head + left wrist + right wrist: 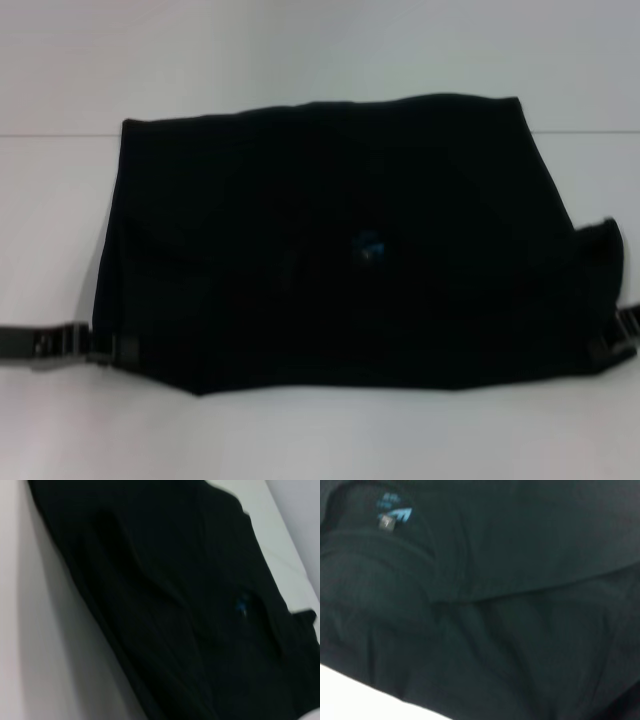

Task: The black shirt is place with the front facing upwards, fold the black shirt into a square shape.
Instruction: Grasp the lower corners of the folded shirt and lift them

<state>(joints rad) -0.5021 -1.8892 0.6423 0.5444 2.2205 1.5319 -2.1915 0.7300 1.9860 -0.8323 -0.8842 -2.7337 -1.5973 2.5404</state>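
While the black shirt (330,240) lies as a wide folded band across the white surface (300,430), the left gripper (100,347) and right gripper (612,345) sit at its near corners; both pinch cloth. I'd carry both ends evenly, keeping the neck label (368,246) centred so the edges meet square.

Folded black shirt (340,250) on white table (300,60), left hand (100,347) and right hand (612,345) at its near corners
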